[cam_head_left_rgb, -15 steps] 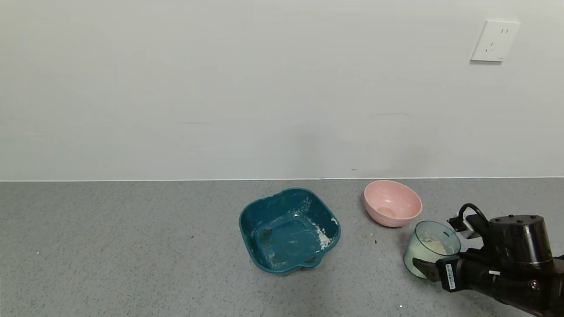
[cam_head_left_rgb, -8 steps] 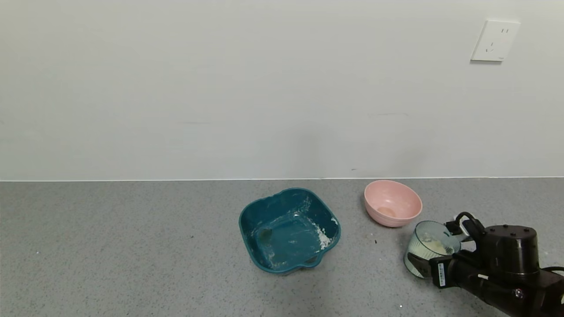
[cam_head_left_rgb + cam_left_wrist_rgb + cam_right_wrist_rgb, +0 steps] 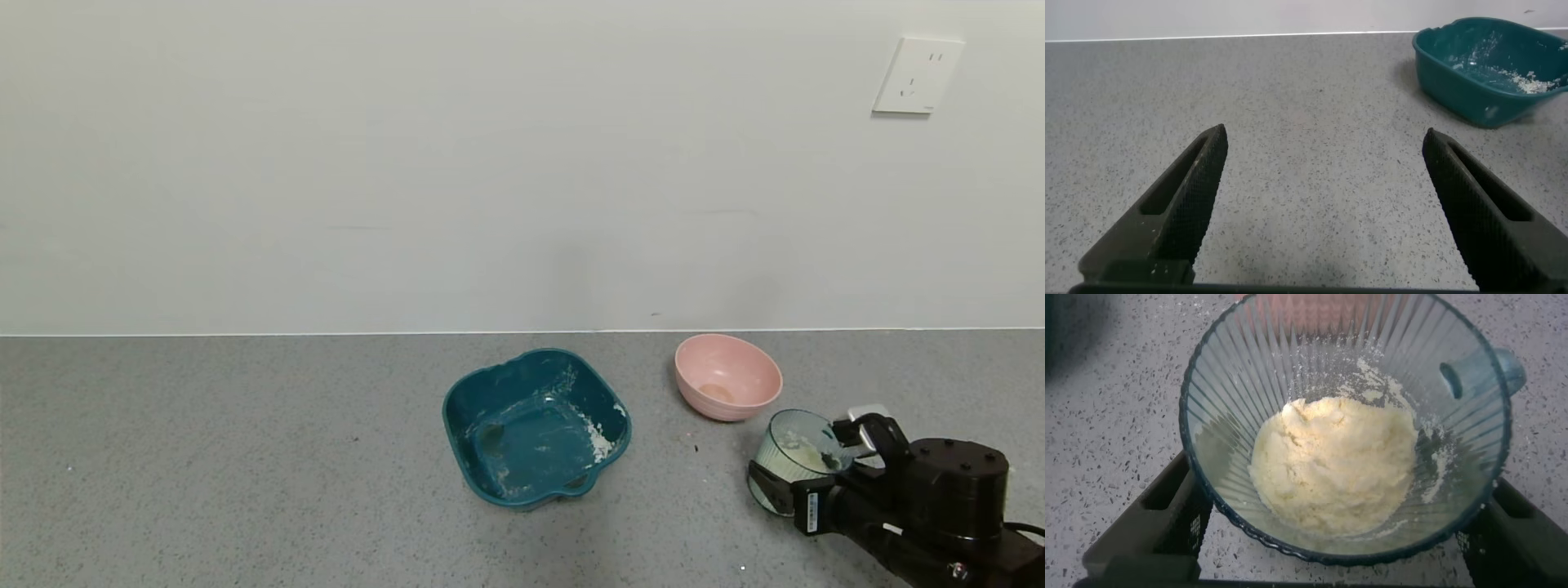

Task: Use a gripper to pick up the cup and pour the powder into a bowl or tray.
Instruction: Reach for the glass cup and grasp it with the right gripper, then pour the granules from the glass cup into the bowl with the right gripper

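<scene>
Head view: a speckled grey countertop [image 3: 245, 457] meets a plain pale wall [image 3: 408, 163] bearing a white socket plate [image 3: 917, 75] at the upper right. At centre sits the dark teal tray [image 3: 535, 425], rounded-square with wavy sides and white smears; right of it and apart stands a smooth round pink bowl [image 3: 726, 376]. Near the right edge, just nearer than the pink bowl, the ribbed translucent cup [image 3: 796, 459] stands on the counter, flanked by the right gripper [image 3: 804, 465], whose arm is cut off by the frame corner. Left wrist view: the left gripper [image 3: 1323, 204] hangs spread wide over bare counter, its two black textured fingers [image 3: 1180, 208] well apart, with the tray [image 3: 1478, 69] far off and partly cut by the frame edge. Right wrist view: the cup [image 3: 1343, 425] fills the frame, its fluted wall holding a clumpy pale mound of powder [image 3: 1331, 465]; a small handle nub projects at the rim. The right gripper [image 3: 1339, 531] brackets the cup, one finger on each side at the wall; whether the pads press it cannot be told, since the rim hides the contact.
</scene>
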Robot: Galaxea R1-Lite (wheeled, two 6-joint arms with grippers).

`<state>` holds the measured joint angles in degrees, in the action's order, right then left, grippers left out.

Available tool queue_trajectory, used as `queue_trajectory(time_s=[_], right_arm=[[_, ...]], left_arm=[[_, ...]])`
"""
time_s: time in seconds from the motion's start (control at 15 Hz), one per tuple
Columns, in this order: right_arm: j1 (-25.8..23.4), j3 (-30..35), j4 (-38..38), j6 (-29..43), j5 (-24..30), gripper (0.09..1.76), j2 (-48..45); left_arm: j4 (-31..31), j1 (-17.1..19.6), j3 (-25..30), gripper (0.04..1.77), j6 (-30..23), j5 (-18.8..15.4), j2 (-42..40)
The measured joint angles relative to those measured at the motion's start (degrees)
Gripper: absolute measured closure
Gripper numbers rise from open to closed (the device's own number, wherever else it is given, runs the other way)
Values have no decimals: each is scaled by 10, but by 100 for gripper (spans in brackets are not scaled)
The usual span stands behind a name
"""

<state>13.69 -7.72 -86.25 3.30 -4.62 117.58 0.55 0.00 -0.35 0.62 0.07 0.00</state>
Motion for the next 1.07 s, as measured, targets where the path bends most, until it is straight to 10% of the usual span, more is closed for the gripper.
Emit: queue_trajectory(time_s=[0.27,0.53,1.07], right_arm=[[1,17,-33,-1,0,14,30],[2,17,-33,-2,-1,52,36],[2,15,-30,-4,-1,54,28]], left_arm=[[0,0,0,9,0,0,0],[0,0,0,9,0,0,0],[0,0,0,9,0,0,0]])
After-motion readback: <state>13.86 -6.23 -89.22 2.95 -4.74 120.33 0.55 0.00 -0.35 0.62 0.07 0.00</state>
